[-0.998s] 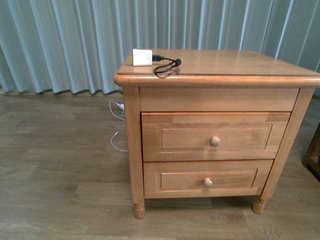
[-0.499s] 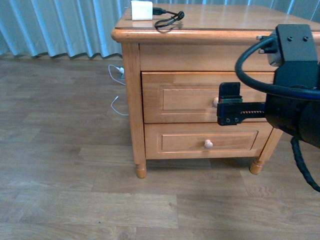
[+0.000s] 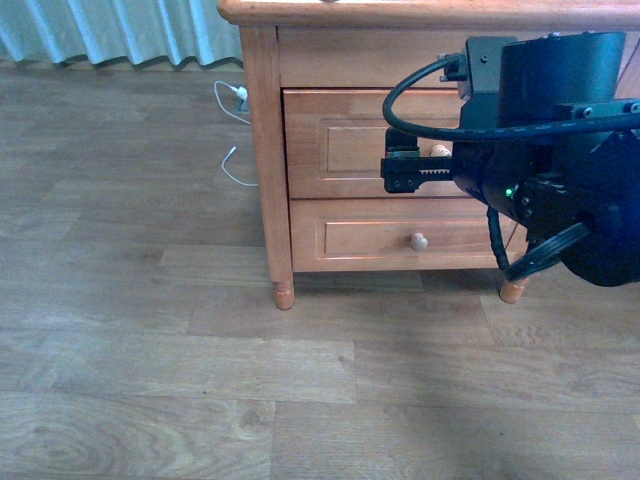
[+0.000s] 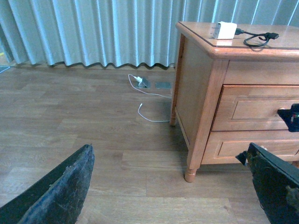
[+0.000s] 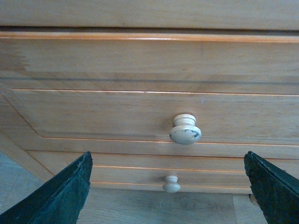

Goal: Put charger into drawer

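The white charger (image 4: 226, 30) with its looped black cable lies on the nightstand top in the left wrist view; it is out of the front view. The drawer (image 3: 335, 145), the taller upper one, is closed. Its pale knob (image 5: 185, 130) is close in front of my right gripper (image 5: 168, 193), which is open and empty, with the knob a little above the middle of the jaws. In the front view the right gripper (image 3: 405, 162) partly covers that knob. My left gripper (image 4: 168, 191) is open and empty over the floor, well away from the nightstand.
The shorter lower drawer (image 3: 365, 238) with its knob (image 3: 418, 241) is closed. A thin white cable (image 3: 235, 165) lies on the wooden floor beside the nightstand's leg (image 3: 283, 292). Pale curtains (image 4: 93, 32) hang behind.
The front view has dropped lower, and the nightstand top and charger have left it. My right arm has moved left and closer to the upper drawer's knob.
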